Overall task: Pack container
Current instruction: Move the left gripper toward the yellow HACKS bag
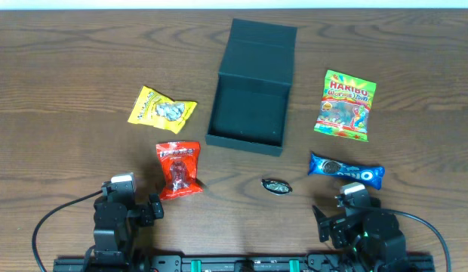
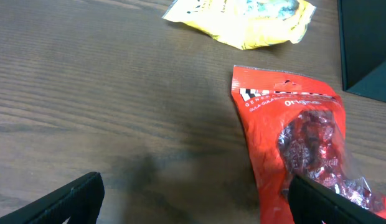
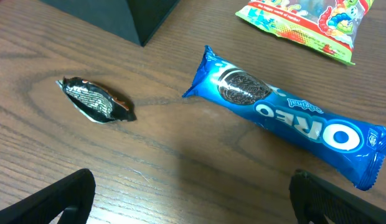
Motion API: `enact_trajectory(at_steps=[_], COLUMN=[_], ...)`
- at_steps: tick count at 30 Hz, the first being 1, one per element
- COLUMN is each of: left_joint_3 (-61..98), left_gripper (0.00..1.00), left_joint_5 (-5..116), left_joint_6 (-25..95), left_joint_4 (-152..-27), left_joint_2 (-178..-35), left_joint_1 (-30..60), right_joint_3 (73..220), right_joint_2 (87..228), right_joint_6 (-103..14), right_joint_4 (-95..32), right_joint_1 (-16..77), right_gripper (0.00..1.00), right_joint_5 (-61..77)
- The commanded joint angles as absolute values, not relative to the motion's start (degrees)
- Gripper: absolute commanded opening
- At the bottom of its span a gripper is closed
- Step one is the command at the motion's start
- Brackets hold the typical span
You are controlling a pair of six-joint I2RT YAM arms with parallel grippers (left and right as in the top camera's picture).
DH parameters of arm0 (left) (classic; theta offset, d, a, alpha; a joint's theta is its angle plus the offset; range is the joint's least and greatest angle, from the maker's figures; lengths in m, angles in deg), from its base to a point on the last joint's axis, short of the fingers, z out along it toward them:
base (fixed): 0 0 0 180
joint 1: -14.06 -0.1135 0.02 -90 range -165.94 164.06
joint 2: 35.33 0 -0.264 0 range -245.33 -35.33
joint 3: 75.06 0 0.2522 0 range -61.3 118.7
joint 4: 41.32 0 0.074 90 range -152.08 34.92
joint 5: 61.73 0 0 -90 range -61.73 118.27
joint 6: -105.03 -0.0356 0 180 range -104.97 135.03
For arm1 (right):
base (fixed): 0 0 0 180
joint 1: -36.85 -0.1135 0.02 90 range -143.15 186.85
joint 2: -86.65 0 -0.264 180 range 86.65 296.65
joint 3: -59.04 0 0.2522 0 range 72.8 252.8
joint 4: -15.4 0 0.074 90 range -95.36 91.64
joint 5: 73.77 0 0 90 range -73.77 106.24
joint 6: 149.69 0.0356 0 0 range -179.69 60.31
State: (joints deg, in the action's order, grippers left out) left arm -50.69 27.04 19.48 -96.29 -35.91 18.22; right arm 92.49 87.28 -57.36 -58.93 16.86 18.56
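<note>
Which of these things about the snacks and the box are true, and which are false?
1. The container is open and has nothing in it. True.
2. The Oreo pack is inside the container. False: it lies on the table, outside the container and near the right gripper.
3. The left gripper holds a snack. False: it is open and holds nothing.
4. The red packet is the snack nearest the left gripper. True.
5. The right gripper is shut. False: it is open.
</note>
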Motion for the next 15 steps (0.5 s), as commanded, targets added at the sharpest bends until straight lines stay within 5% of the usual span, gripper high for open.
enact_trajectory(at_steps=[1,4,15], left_joint_3=[-52.1,-50.4,-23.9], left_gripper=[0.95,0.95,0.95], left_joint_5=[28.3,39.8,41.4], left_joint_6=[19.0,23.1,22.7], left_joint_4=[-95.6,-90.3,-89.4], left_joint_2=[-35.6,-35.7,-45.1], left_joint_1=[17.8,17.8,17.8], right_joint_3=[93.0,93.0,93.0], right_joint_2=[87.1,87.1,87.1], right_joint_6=[-57.6,-57.6,-57.6], right_joint_4=[-59.3,-59.3,-59.3], right_joint_1=[17.3,17.3,17.3], right_gripper=[0.99,0.99,0.99], right_joint_5=[18.3,18.3,18.3])
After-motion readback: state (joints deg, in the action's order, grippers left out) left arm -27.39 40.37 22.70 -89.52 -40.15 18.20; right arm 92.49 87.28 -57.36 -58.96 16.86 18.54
